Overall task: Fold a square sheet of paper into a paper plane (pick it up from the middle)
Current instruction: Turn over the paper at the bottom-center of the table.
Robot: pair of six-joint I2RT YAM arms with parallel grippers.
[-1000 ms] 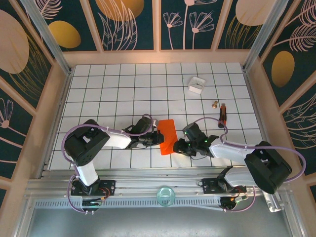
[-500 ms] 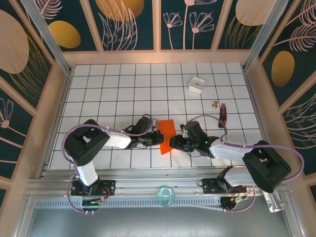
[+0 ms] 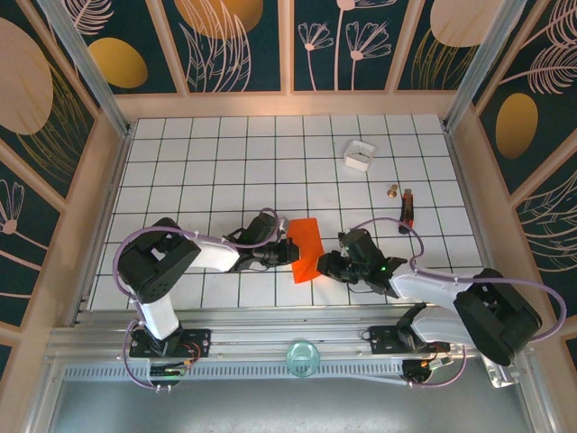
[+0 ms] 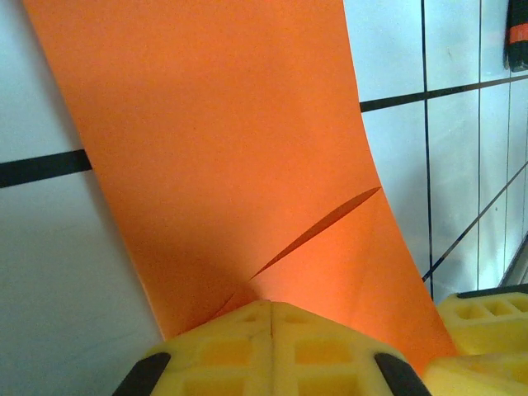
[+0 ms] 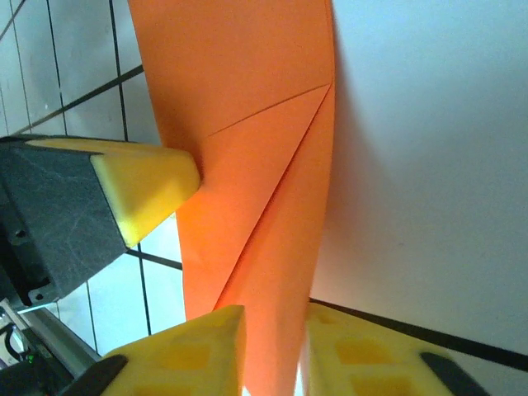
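We had the sheet of paper near the middle of the worktop, between the two arms and well apart from the small white box on the far side. The left hand was closed tight, its pads meeting and pressing down on top of the paper, which showed on both sides of them. We judged this hand was there to anchor the sheet so a fold could be worked against it. A diagonal flap already lay across the sheet, its slanting edge plain in both wrist views. The right hand stood narrow, one pad on each side of the folded edge with the paper filling the gap. It seemed to be pinching there, probably to sharpen the crease. The paper bowed between the two hands rather than lying flat.
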